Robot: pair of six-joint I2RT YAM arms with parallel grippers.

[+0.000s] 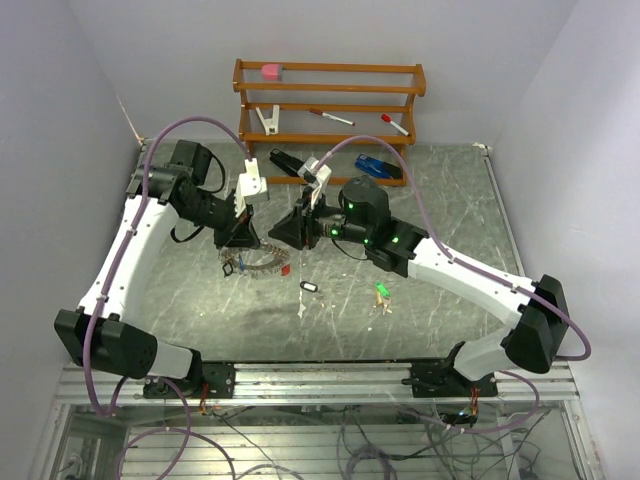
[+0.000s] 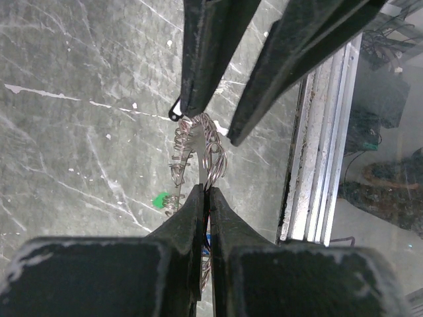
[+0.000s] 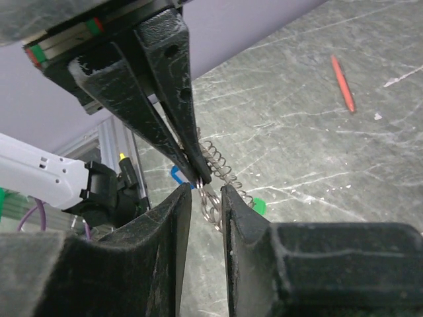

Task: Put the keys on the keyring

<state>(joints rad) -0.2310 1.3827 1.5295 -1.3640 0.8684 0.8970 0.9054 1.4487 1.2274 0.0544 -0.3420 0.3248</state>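
Clamping the keyring in our left gripper, right gripper narrowly parted around it, we must next close the right gripper on it.

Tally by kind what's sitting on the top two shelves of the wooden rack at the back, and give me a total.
Pink block: 1
White clip: 1
Pens: 2
Total: 4
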